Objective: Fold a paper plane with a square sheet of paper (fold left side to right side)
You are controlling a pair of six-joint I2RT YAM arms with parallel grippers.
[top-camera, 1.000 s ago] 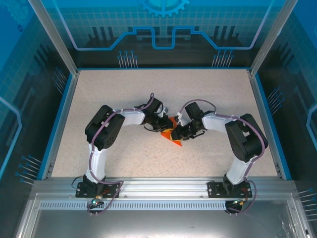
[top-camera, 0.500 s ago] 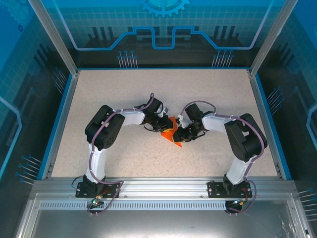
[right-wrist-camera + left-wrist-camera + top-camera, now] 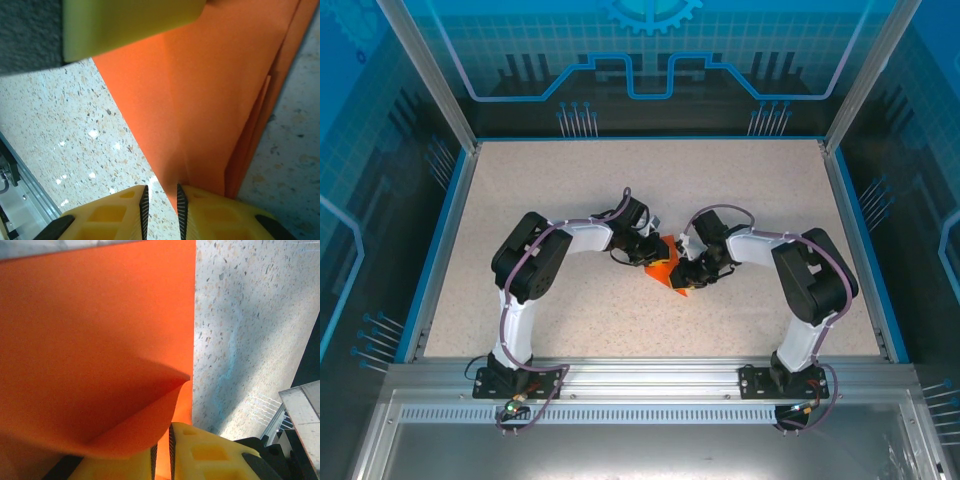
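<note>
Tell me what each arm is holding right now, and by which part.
Only the left holds the orange paper: the left fingers pinch a lifted, curled flap; the right fingers are part open at its narrow pointed end.

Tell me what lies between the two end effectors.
The creased orange paper, in the top view; the left end effector pinches it and the right end effector is part open at it.

No words, numbers or brand marks can be read; the back panel (image 3: 520, 60) carries a wordless gear emblem (image 3: 650, 12).

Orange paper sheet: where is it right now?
In the top view the thin orange paper sheet sits at the middle of the speckled table, between the left gripper and right gripper, only the left pinching it.
</note>
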